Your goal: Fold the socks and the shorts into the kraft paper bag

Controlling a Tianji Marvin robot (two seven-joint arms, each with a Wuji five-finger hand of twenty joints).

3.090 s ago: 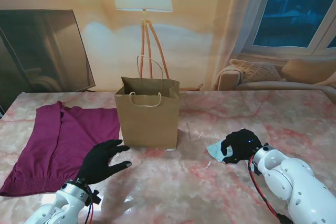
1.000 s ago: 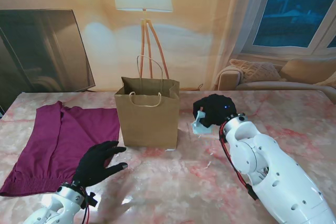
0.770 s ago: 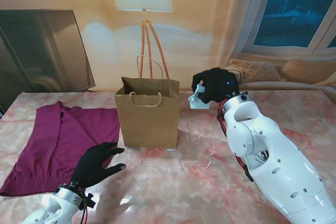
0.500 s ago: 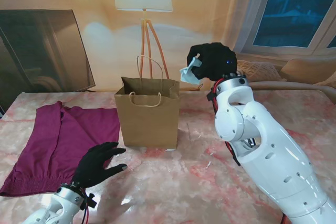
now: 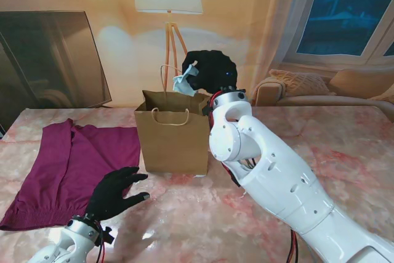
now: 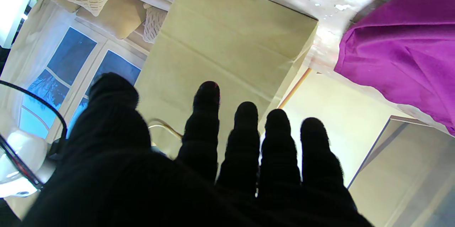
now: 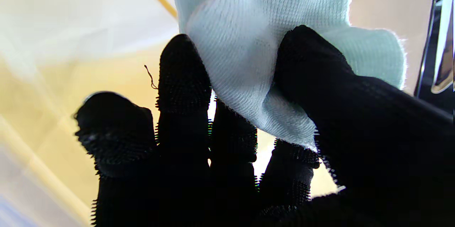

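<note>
Stand view: right hand [image 5: 212,72], up from the lower right of the frame, now hanging over the kraft paper bag [image 5: 173,132] at centre, fingers pinching the socks [image 5: 184,80]. Nearly ready for dropping in. Shorts [image 5: 68,164] lying at left on the table [image 5: 345,133].

Left wrist view: left hand [image 6: 199,170] resting, fingers spread, holding nothing.

Right wrist view: pinching pale blue sock cloth tightly.

Pink marble table [image 5: 345,146]: kraft paper bag [image 5: 173,141] upright, magenta shorts [image 5: 68,164] left.
</note>
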